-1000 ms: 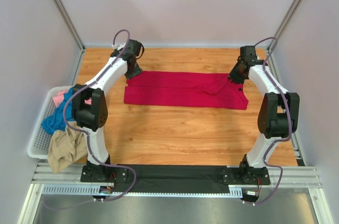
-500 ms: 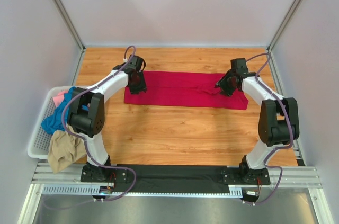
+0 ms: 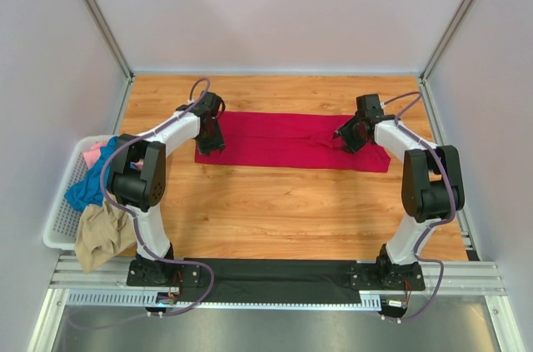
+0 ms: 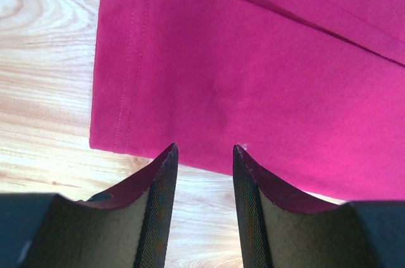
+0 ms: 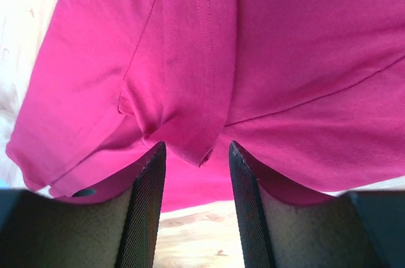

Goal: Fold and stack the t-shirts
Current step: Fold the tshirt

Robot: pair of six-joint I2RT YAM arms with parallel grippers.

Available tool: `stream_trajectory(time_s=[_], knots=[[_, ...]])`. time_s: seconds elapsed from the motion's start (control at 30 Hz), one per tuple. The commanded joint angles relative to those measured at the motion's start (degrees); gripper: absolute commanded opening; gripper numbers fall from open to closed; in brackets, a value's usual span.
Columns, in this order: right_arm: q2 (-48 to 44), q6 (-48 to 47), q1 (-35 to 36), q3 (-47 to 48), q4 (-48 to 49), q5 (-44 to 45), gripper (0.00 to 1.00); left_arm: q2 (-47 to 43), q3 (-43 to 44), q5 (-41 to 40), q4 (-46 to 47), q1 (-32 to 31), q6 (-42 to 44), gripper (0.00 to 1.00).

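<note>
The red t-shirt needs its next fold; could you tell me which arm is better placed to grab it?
Probably left: the left gripper is open at the t-shirt's flat hem corner, while the right gripper hangs over a bunched sleeve.

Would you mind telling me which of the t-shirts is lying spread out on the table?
The crimson red t-shirt lies flat on the table; the teal tee, pink tee and tan tee are bunched at the white basket.
</note>
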Motion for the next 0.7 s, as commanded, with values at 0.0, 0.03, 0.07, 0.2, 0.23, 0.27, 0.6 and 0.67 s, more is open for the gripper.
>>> stream_trajectory(time_s=[0.0,0.03,0.07,0.2,0.23,0.27,0.6,0.67], knots=[[-0.7,4.1,0.8,-0.6,2.2,2.0,0.47,-3.0,-0.5,-0.4,0.1,-0.1,-0.7,0.47],[-0.4,4.8,1.0,-0.6,2.6,2.1,0.47,-3.3,-0.6,-0.3,0.1,-0.2,-0.8,0.47],[0.4,5.0,1.1,-0.3,3.3,1.9,0.46,-3.5,-0.7,0.0,0.1,-0.1,-0.8,0.47],[2.6,5.3,1.4,1.0,3.3,0.8,0.44,-4.6,-1.4,1.0,0.6,-0.2,-0.6,0.47],[3.1,5.7,1.4,1.0,3.4,0.8,0.43,-5.1,-1.5,1.0,0.7,-0.2,-0.6,0.47],[3.2,6.0,1.5,0.9,3.4,0.7,0.44,-5.3,-1.5,0.8,0.7,-0.2,-0.7,0.47],[3.7,3.1,2.4,3.7,5.6,2.6,0.03,-8.3,-1.2,0.4,0.1,-0.3,-1.5,0.46],[3.9,1.1,2.8,5.1,5.4,3.0,0.0,-8.4,-1.5,-0.1,0.0,-0.5,-1.5,0.46]])
